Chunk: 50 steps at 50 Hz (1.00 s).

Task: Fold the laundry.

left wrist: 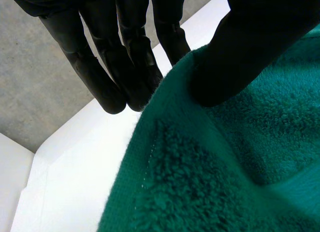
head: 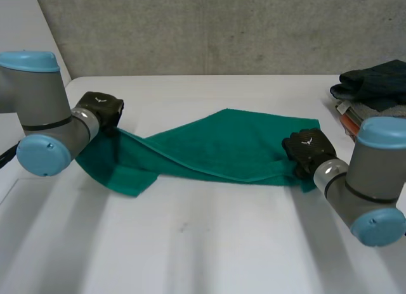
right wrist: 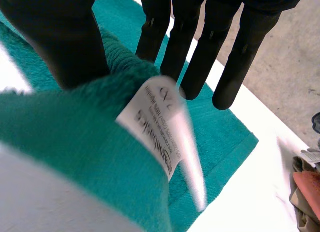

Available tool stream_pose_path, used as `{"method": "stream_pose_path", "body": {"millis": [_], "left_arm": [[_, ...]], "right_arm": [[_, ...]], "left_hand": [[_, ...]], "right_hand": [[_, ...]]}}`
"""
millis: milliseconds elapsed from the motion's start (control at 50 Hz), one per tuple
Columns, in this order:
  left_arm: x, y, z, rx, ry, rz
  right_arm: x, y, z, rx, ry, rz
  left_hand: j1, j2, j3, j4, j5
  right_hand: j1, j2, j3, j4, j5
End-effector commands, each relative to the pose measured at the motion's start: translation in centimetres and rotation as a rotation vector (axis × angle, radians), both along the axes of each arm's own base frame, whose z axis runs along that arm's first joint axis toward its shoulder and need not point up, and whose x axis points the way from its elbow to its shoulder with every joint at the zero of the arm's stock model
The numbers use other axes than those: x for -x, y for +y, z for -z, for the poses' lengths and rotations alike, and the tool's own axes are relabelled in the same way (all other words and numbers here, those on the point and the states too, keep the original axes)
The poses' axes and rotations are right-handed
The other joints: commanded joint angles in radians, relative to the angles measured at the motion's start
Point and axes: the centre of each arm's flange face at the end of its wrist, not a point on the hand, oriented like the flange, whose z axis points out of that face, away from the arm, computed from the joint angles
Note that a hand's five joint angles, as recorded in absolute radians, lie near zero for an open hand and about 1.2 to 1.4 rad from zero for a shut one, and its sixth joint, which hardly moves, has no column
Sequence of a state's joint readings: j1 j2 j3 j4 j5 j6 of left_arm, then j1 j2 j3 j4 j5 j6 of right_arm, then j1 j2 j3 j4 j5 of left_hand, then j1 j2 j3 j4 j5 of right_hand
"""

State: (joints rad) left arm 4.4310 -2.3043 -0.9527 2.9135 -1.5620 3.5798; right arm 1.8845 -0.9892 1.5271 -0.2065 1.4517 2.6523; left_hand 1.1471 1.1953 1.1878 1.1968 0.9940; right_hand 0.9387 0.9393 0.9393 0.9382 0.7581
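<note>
A green towel lies stretched across the white table, partly folded over itself, with its left end lifted. My left hand holds that left end. In the left wrist view its thumb presses the towel against the fingers behind the edge. My right hand is at the towel's right edge. In the right wrist view a raised fold of the towel with a white label sits pinched between the thumb and the straight fingers.
A pile of dark and coloured clothes sits at the table's far right, close beyond my right hand, and its edge appears in the right wrist view. A grey wall runs behind the table.
</note>
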Motion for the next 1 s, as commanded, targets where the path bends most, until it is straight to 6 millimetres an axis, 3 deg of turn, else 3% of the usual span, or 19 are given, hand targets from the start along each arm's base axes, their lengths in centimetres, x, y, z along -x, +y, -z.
{"method": "stream_pose_path", "body": {"millis": [20, 80, 140, 160, 220, 240, 260, 320, 360, 460, 520, 540, 600, 620, 680, 760, 820, 900, 1000], "left_arm": [[0.2, -1.0, 0.8, 0.005, -0.003, -0.002], [0.7, -2.9, -0.9, 0.118, 0.007, 0.012], [1.3, -5.0, -5.7, 0.349, 0.069, 0.042], [1.6, -5.7, -9.5, 0.515, 0.121, 0.066], [1.7, -5.7, -15.0, 0.751, 0.201, 0.097], [1.7, -5.1, -18.2, 0.891, 0.258, 0.11], [1.6, -4.9, -19.7, 0.962, 0.298, 0.111], [1.0, -3.7, -23.0, 1.122, 0.419, 0.099], [0.9, -3.2, -23.5, 1.153, 0.462, 0.097], [1.0, -3.3, -20.4, 1.042, 0.443, 0.11], [0.6, -3.7, -17.1, 0.919, 0.392, 0.101], [0.2, -3.8, -15.3, 0.856, 0.365, 0.091], [-0.4, -3.9, -12.5, 0.758, 0.333, 0.07], [-0.9, -3.9, -10.6, 0.695, 0.313, 0.06], [-1.5, -3.7, -7.7, 0.605, 0.284, 0.04], [-2.3, -2.8, -2.3, 0.441, 0.235, 0.019], [-2.2, -1.7, 0.8, 0.341, 0.179, 0.025], [-2.0, -0.4, 2.8, 0.254, 0.108, 0.043], [-2.0, 0.4, 3.0, 0.215, 0.07, 0.054]], "right_arm": [[-0.4, -2.3, -0.2, -0.038, 0.015, -0.002], [-1.2, -6.0, -3.2, 0.104, -0.018, -0.003], [-1.5, -8.6, -6.4, 0.256, -0.069, 0.007], [-1.6, -10.2, -9.2, 0.381, -0.118, 0.017], [-1.7, -11.9, -13.7, 0.564, -0.238, 0.025], [-1.5, -12.5, -16.4, 0.67, -0.335, 0.023], [-1.5, -12.6, -17.8, 0.721, -0.385, 0.02], [-0.8, -12.8, -21.5, 0.857, -0.555, 0.005], [-0.6, -12.8, -22.3, 0.872, -0.603, -0.009], [-0.3, -12.7, -21.4, 0.757, -0.565, -0.019], [-0.3, -12.4, -19.4, 0.611, -0.518, -0.027], [-0.3, -12.1, -18.3, 0.53, -0.493, -0.035], [-0.1, -11.8, -15.9, 0.404, -0.446, -0.043], [0.0, -11.7, -14.4, 0.346, -0.417, -0.048], [0.4, -11.6, -11.9, 0.263, -0.362, -0.056], [0.7, -10.8, -6.3, 0.092, -0.257, -0.074], [1.0, -9.9, -3.2, -0.013, -0.175, -0.076], [1.5, -9.0, -0.7, -0.125, -0.1, -0.076], [2.7, -8.4, -0.7, -0.21, -0.082, -0.023]], "left_hand": [[0.249, 0.201, 0.208, 0.199, 0.228], [0.249, 0.201, 0.208, 0.199, 0.228], [0.249, 0.201, 0.208, 0.199, 0.228], [0.249, 0.201, 0.208, 0.199, 0.228], [0.249, 0.201, 0.208, 0.199, 0.228], [0.249, 0.201, 0.208, 0.199, 0.228], [0.249, 0.201, 0.208, 0.199, 0.228], [0.249, 0.201, 0.208, 0.199, 0.228], [0.249, 0.201, 0.208, 0.199, 0.228], [0.249, 0.201, 0.208, 0.199, 0.228], [0.249, 0.201, 0.208, 0.199, 0.228], [0.249, 0.201, 0.208, 0.199, 0.228], [0.249, 0.201, 0.208, 0.199, 0.228], [0.249, 0.201, 0.208, 0.199, 0.228], [0.249, 0.201, 0.208, 0.199, 0.228], [0.249, 0.201, 0.208, 0.199, 0.228], [0.249, 0.201, 0.208, 0.199, 0.228], [0.249, 0.201, 0.208, 0.199, 0.228], [0.249, 0.201, 0.208, 0.199, 0.228]], "right_hand": [[0.458, 0.457, 0.457, 0.458, 0.464], [0.458, 0.457, 0.457, 0.458, 0.464], [0.458, 0.457, 0.457, 0.458, 0.464], [0.458, 0.457, 0.457, 0.458, 0.464], [0.458, 0.457, 0.457, 0.458, 0.464], [0.458, 0.457, 0.457, 0.458, 0.464], [0.458, 0.457, 0.457, 0.458, 0.464], [0.458, 0.457, 0.457, 0.458, 0.464], [0.458, 0.457, 0.457, 0.458, 0.464], [0.458, 0.457, 0.457, 0.458, 0.464], [0.458, 0.457, 0.457, 0.458, 0.464], [0.458, 0.457, 0.457, 0.458, 0.464], [0.458, 0.457, 0.457, 0.458, 0.464], [0.458, 0.457, 0.457, 0.458, 0.464], [0.458, 0.457, 0.457, 0.458, 0.464], [0.458, 0.457, 0.457, 0.458, 0.464], [0.458, 0.457, 0.457, 0.458, 0.464], [0.431, 0.43, 0.43, 0.431, 0.437], [-0.012, -0.012, -0.012, -0.011, -0.006]]}}
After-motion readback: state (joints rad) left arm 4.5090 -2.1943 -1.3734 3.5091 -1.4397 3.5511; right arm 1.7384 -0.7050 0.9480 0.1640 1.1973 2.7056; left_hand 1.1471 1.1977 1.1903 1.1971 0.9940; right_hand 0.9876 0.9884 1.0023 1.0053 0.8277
